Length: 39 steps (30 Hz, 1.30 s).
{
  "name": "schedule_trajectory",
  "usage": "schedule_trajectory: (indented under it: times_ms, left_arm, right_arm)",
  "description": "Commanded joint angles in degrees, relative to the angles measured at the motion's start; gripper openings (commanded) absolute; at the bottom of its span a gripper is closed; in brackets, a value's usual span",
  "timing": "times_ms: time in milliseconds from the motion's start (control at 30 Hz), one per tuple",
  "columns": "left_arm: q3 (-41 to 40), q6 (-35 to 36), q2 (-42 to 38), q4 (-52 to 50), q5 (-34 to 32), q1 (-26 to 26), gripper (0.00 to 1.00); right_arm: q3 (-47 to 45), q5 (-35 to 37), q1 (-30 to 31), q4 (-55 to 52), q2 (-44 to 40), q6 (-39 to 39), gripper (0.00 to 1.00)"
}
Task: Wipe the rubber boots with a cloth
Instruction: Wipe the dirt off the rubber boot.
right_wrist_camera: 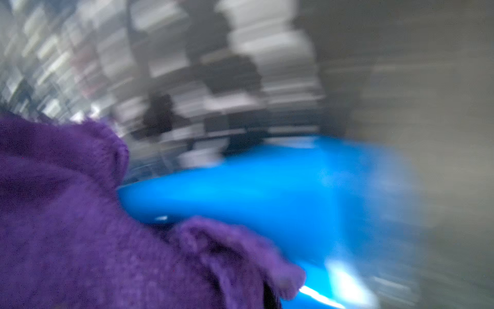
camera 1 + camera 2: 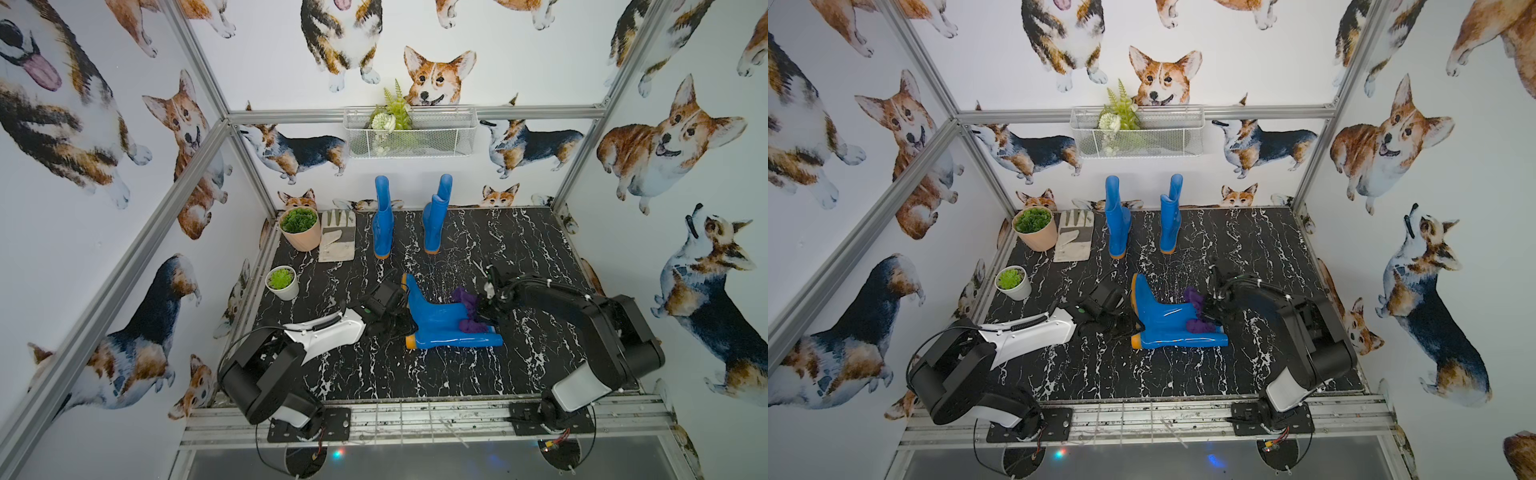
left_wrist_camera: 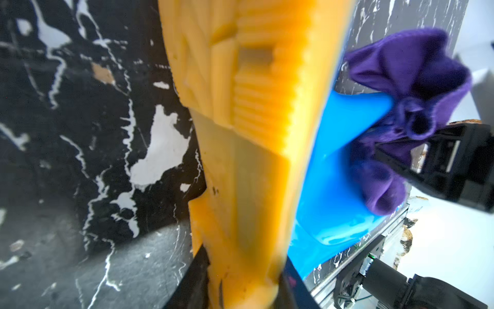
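Wiping the lying boot [image 2: 436, 320] with the cloth [image 3: 406, 80] clamped in the right gripper [image 3: 385, 152].
Its sole [image 3: 254, 133] sits pinched, it seems, in the left gripper [image 2: 404, 322]; press the cloth flat on the shaft [image 2: 453, 313] just beyond the jaws, stroking lengthwise.

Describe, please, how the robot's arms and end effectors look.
Both arms mix black joint housings with white shells. The left arm has a white forearm with a coiled black cable; the right arm has a black forearm with white ties. The left end effector and right end effector are black.
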Motion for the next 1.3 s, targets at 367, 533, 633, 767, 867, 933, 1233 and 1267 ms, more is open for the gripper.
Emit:
schedule_trajectory:
  times_ms: [367, 533, 633, 767, 867, 933, 1233, 1267]
  left_arm:
    - [-1.18, 3.17, -12.42, -7.14, -12.56, 0.80, 0.59]
    - [-3.53, 2.09, -10.44, -3.26, -8.84, 0.74, 0.58]
    - [-4.00, 1.08, -7.41, -0.31, -6.08, 0.75, 0.56]
    - [-3.13, 0.67, -3.81, 0.67, -4.16, 0.81, 0.55]
    - [-2.83, 0.88, -2.44, 0.14, -3.97, 0.74, 0.55]
    - [-2.86, 0.94, -2.24, -0.02, -3.92, 0.75, 0.55]
    - [-1.70, 2.24, -1.14, -1.11, -3.88, 0.84, 0.53]
    - [-1.45, 2.23, -0.54, -0.93, -3.50, 0.90, 0.51]
  right_arm:
    - [13.41, 9.97, 18.26, -4.34, -7.98, 2.99, 0.00]
    - [18.69, 8.46, 29.69, -1.76, 3.34, 4.10, 0.00]
    - [20.22, 6.27, 32.70, -1.30, 8.83, 3.47, 0.00]
    - [18.39, 6.67, 30.92, -3.48, 12.04, 2.35, 0.00]
    - [11.91, 5.84, 24.26, -2.97, 10.43, 1.23, 0.00]
    - [7.34, 5.20, 18.36, -3.53, 8.26, -0.01, 0.00]
    - [4.03, 7.08, 5.73, -9.72, -6.83, -3.49, 0.00]
    - [5.68, 7.85, 8.68, -9.49, -6.93, -2.61, 0.00]
